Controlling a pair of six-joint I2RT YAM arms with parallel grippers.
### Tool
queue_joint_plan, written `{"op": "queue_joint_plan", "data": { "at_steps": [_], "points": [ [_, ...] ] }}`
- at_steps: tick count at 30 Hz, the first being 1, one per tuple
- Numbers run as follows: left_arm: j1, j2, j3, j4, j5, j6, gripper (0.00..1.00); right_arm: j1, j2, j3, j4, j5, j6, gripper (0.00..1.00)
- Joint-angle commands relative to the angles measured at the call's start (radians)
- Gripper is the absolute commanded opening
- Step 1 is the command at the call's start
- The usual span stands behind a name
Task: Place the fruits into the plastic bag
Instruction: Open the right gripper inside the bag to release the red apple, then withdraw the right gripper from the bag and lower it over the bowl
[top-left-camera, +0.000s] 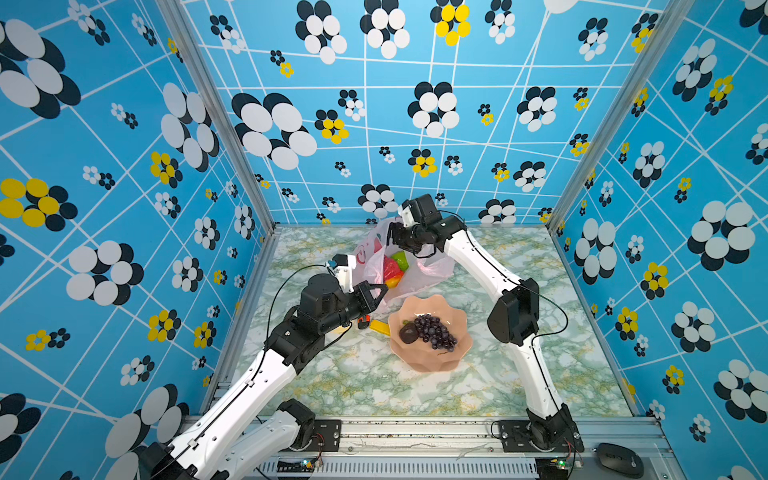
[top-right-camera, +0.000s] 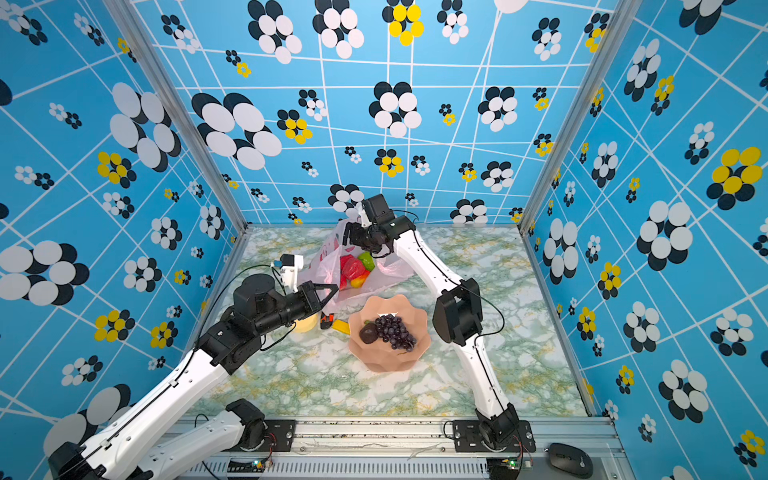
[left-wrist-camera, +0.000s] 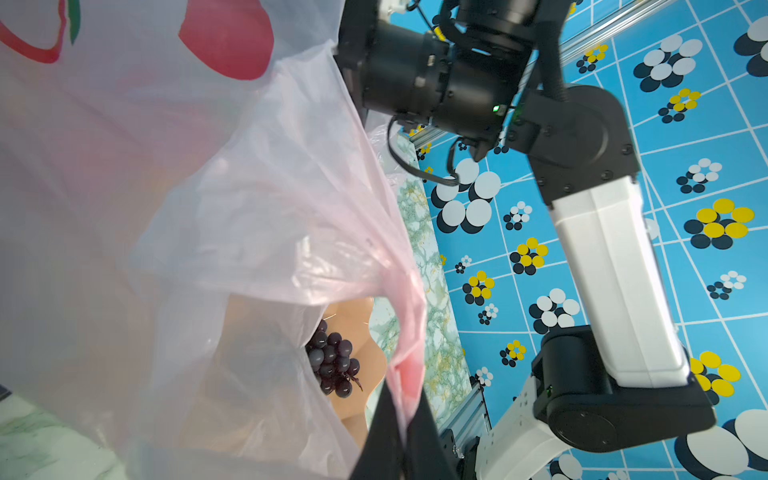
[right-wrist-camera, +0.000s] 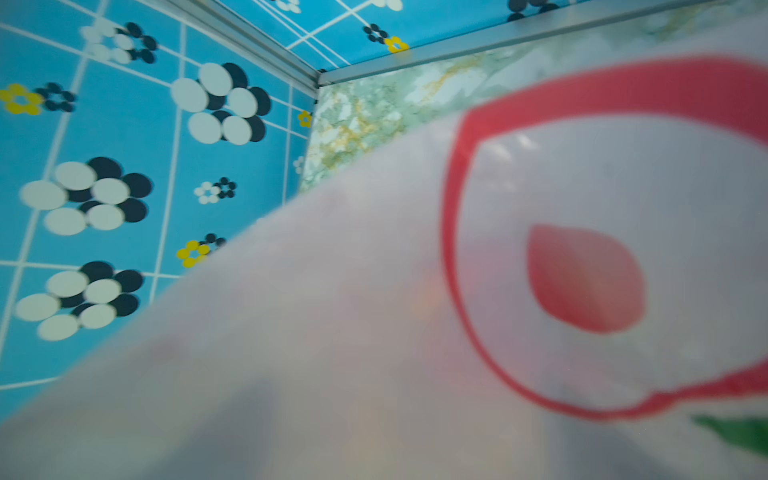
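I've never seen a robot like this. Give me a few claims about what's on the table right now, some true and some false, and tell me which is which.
1. The grape bunch lies in the pink bowl. True.
2. The plastic bag is empty. False: a red fruit and a green fruit show inside it, with a yellow one below them.
3. The left gripper pinches the edge of the plastic bag. True.
4. The bowl stands behind the bag, against the back wall. False: in both top views it stands in front of the bag, nearer the arms' bases.
5. A dark round fruit lies beside the grape bunch in the bowl. True.
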Motion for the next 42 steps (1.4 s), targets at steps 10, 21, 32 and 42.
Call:
{"op": "queue_joint_plan", "data": {
  "at_steps": [10,21,32,42],
  "points": [
    [0.015,-0.031,-0.007,-0.008,-0.018,0.003,0.00,-0.002,-0.325,-0.240,0.096,-0.141,-0.009,0.99],
    [0.020,-0.034,-0.021,-0.039,-0.035,-0.032,0.00,-0.004,-0.569,-0.478,0.169,-0.135,-0.007,0.99],
    [0.023,-0.039,-0.015,-0.059,-0.026,-0.040,0.00,-0.004,-0.829,-0.762,0.167,-0.058,-0.084,0.99],
    [0.026,-0.056,-0.024,-0.091,-0.036,-0.045,0.00,0.007,-1.020,-1.088,0.043,0.058,-0.178,0.99]
  ]
}}
